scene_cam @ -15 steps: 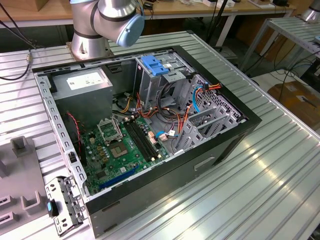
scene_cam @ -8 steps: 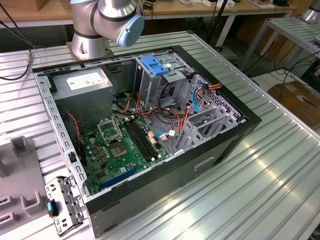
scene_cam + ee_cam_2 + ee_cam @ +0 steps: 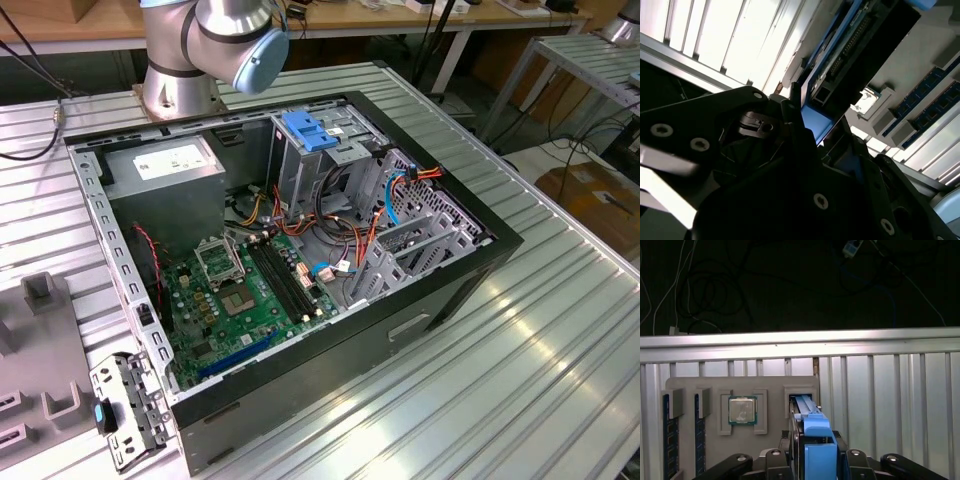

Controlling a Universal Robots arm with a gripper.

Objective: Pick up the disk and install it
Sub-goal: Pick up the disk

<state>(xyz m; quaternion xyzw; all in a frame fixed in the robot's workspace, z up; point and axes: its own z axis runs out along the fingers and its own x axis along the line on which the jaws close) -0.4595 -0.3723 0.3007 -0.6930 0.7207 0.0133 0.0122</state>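
In the first wrist view, memory sticks (image 3: 670, 440) and a square chip (image 3: 742, 410) are sitting in a grey tray (image 3: 775, 385) off to one side of the gripper (image 3: 817, 452). Its black fingers (image 3: 795, 455) are pressing against both flanks of the disk (image 3: 812, 422), open only as wide as the disk itself. The disk is standing on edge in the tray's slot, directly between the fingers, showing a bright blue rail over a dark body. The second wrist view is looking along the disk (image 3: 860, 45) past the gripper (image 3: 817, 117), showing a row of connector pins on its dark edge. The exterior view is showing the arm (image 3: 230, 40) beside an open computer case (image 3: 470, 290) on a ribbed metal table (image 3: 520, 380).
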